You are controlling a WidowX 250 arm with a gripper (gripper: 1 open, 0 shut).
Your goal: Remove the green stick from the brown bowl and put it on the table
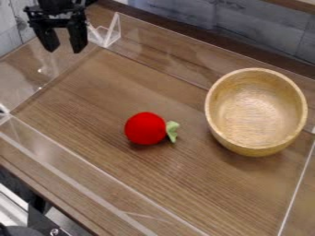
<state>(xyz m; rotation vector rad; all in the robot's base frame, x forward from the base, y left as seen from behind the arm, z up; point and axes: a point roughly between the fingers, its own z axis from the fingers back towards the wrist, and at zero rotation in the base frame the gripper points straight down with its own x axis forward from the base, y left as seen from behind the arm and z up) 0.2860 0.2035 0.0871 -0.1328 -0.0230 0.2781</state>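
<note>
The gripper (59, 39) hung in the upper left corner of the frame, pointing down, its two dark fingers (47, 38) spread apart with nothing between them. It stood over the far left end of the table (99, 97), close to the clear acrylic wall (109, 35) that edged the dark wood-grain surface there. The brown bowl (256, 112) sat at the right side of the frame, upright, pale and wide with a thick rim, and its inside showed only bare wood. Near the centre of the frame, a little low and well apart from the gripper, lay a red ball (145, 128) on the tabletop. A small green piece (174, 132) showed just at the ball's right side, touching it, between the ball and the bowl; whether it was the green stick or part of the ball could not be told at this size. The bowl and the ball stood near each other without touching.
</note>
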